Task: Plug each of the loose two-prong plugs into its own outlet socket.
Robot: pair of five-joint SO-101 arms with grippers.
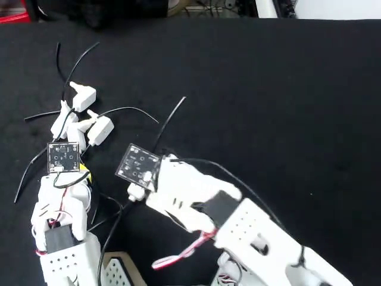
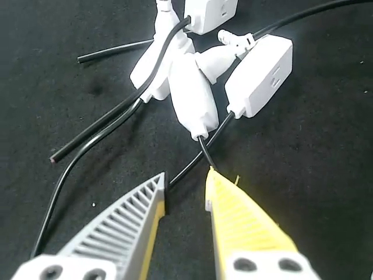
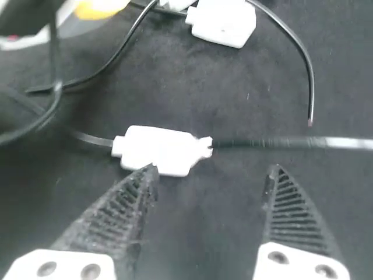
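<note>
Left hand (image 2: 185, 189) is open just a bit, with a black cord (image 2: 185, 166) running between its fingertips. The pile of white plugs and sockets (image 2: 189, 93) sits just ahead of it on the black table (image 2: 326, 175). Right hand (image 3: 213, 175) is wide open, and a white plug (image 3: 160, 150) with cord at both ends lies just in front of one fingertip, not gripped.

Black table (image 1: 286, 89), white fittings.
Cluster of plugs (image 1: 80, 119) with black cords (image 1: 128, 109); 1 lone plug (image 3: 162, 150) lies near that cluster.
</note>
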